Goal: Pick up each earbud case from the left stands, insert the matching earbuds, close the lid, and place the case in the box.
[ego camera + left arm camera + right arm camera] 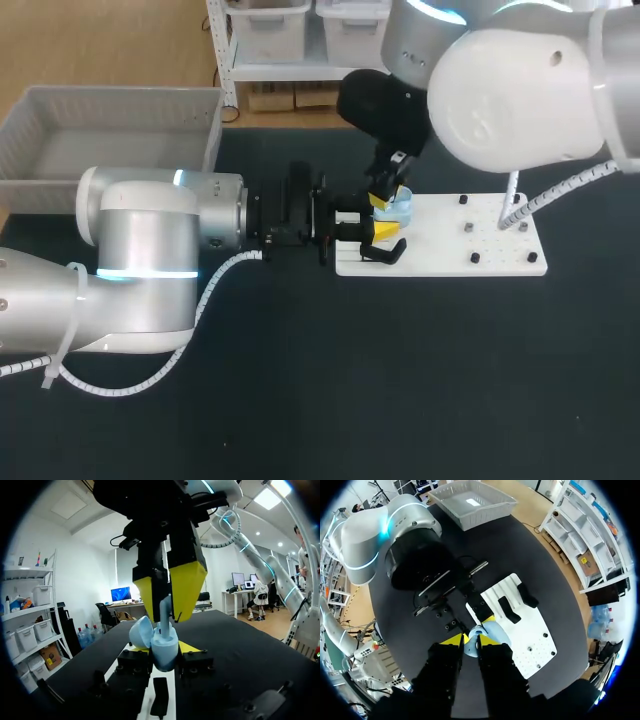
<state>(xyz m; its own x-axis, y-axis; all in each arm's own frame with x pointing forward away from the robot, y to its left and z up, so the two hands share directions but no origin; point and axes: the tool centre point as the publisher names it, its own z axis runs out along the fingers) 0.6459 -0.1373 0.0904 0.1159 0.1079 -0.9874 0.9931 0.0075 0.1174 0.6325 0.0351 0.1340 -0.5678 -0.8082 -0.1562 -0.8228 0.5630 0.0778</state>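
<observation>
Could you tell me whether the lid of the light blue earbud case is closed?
No, the lid stands tipped open beside the earbud case, while the right gripper holds an earbud over it.

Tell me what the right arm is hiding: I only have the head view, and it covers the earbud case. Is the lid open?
Observer: Yes. The left wrist view shows the lid of the light-blue case standing open, tipped to one side of the body.
Operator: Is the right gripper carrying anything?
Observer: Yes. The right gripper pinches a light-blue earbud between its yellow fingers, with the earbud's lower end at the case's open top.
</observation>
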